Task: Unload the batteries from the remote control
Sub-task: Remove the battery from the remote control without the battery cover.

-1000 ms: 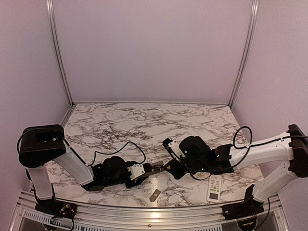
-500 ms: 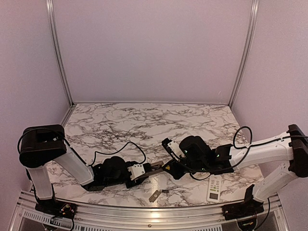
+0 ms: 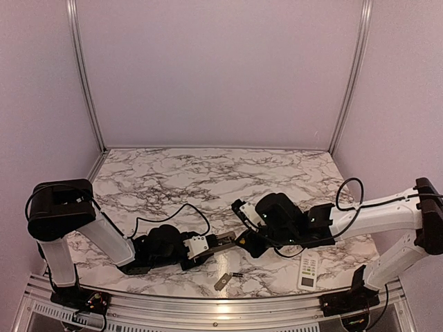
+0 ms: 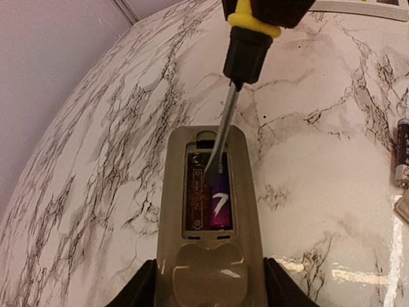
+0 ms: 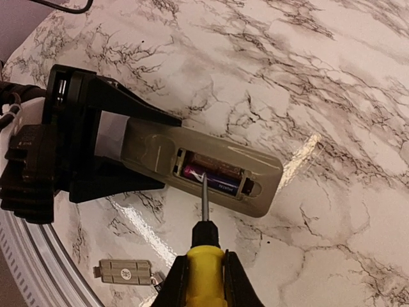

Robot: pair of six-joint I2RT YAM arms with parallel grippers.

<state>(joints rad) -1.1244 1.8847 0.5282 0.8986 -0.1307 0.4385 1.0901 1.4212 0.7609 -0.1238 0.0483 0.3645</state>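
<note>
Low on the left of the marble surface (image 3: 208,173), my left claw (image 3: 214,245) clamps the near end of the remote (image 4: 209,268), one finger against each long side. The remote lies flat with its back up, and its uncovered battery bay points away from that claw toward my other arm.

A purple battery (image 4: 218,203) sits in the right-hand slot of the bay, as my left wrist camera sees it. The slot next to it looks dark, and I cannot tell whether a battery lies in it. The screwdriver (image 4: 222,131) comes down at a slant from over the far end of the remote. Its flat tip rests about halfway along the purple battery, on the edge next to the dark slot.

Nearer my bases, just off the remote, the grey cover (image 5: 124,272) lies flat on the surface. A loose battery (image 4: 401,152), dark, lies just beside it, out of the remote.

Further right, my right claw (image 5: 204,284) is closed around the screwdriver's yellow handle and holds it with the shaft pointing into the bay. Near the front right edge of the surface, a white remote (image 3: 308,270) lies face up, well apart from both claws.
</note>
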